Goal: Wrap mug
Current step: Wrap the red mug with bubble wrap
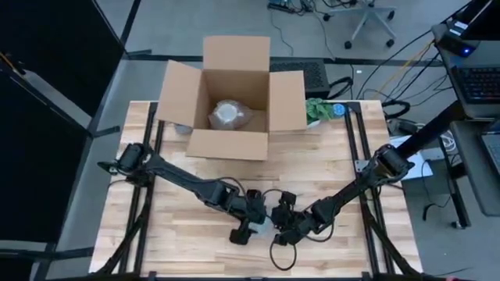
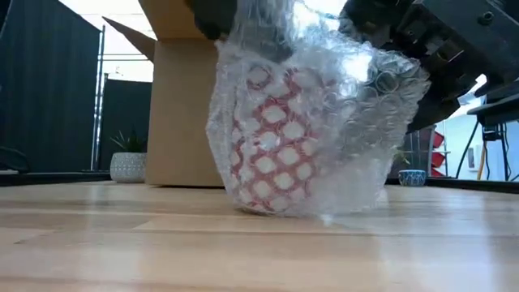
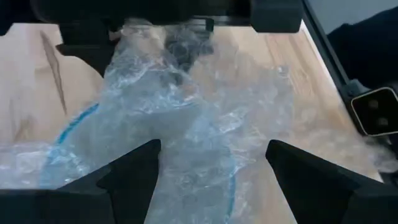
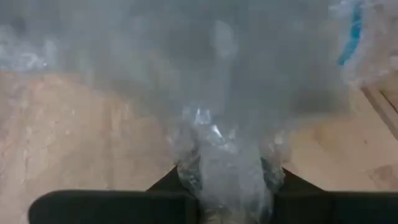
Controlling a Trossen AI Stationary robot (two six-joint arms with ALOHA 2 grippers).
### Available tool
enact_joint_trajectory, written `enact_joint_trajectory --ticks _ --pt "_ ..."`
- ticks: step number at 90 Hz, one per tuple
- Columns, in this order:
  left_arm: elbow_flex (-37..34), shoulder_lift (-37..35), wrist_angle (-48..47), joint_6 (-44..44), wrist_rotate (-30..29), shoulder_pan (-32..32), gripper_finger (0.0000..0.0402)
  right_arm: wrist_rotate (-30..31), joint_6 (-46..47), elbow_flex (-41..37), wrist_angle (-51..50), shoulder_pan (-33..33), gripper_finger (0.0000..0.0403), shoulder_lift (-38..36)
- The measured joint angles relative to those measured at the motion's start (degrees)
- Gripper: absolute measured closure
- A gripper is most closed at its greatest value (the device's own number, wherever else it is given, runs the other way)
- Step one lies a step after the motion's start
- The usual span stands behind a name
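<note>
We see the mug point(image 2: 272, 154), red with white pattern, standing on the table point(image 2: 122, 243) inside bubble wrap point(image 2: 340, 122), between both grippers. The right gripper point(image 4: 227, 186) pinches a bunch of wrap; the left gripper point(image 3: 214, 168) hangs spread apart above it.

Mug mostly veiled by wrap

Clear bubble wrap point(image 2: 324, 122) is blurring the red-and-white patterned mug point(image 2: 272, 138); its rim is hiding under dark grippers, themselves running off the frame's top.
</note>
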Motion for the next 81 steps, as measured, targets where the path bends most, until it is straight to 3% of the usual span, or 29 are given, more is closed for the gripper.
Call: enact_joint_trajectory --ticks 81 --pt "0.37 8.36 0.70 0.52 -3.08 1.34 0.0112 0.43 0.82 0.07 0.09 -0.02 0.0357 -0.11"
